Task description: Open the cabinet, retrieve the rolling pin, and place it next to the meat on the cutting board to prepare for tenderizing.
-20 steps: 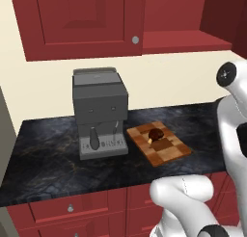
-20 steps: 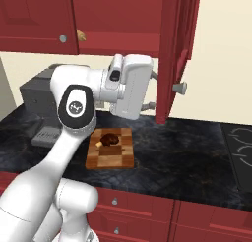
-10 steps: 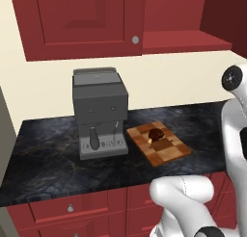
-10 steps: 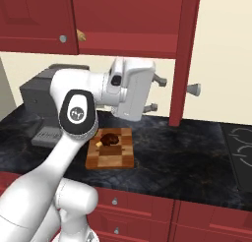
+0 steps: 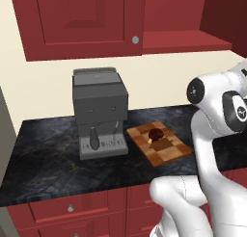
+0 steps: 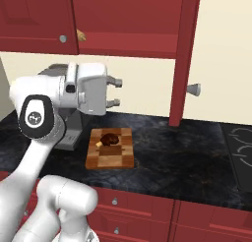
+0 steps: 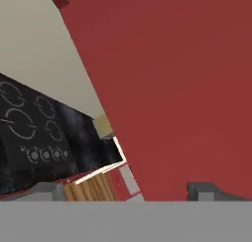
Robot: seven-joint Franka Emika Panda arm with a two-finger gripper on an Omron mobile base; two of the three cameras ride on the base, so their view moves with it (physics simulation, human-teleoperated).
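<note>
The dark-red wall cabinet point(image 6: 123, 19) has its right raised-panel door point(image 6: 183, 59) swung out edge-on. The white arm's two-finger gripper point(image 6: 119, 92) hangs released and empty by the open door, back from the checkered wooden cutting board point(image 6: 110, 148) with its small dark-brown meat point(image 6: 109, 138). The light tan wooden rolling pin point(image 6: 81, 36) peeks out at the cabinet's lower edge, so I judge the hand should rise past the door and close across the pin's thick middle.
</note>
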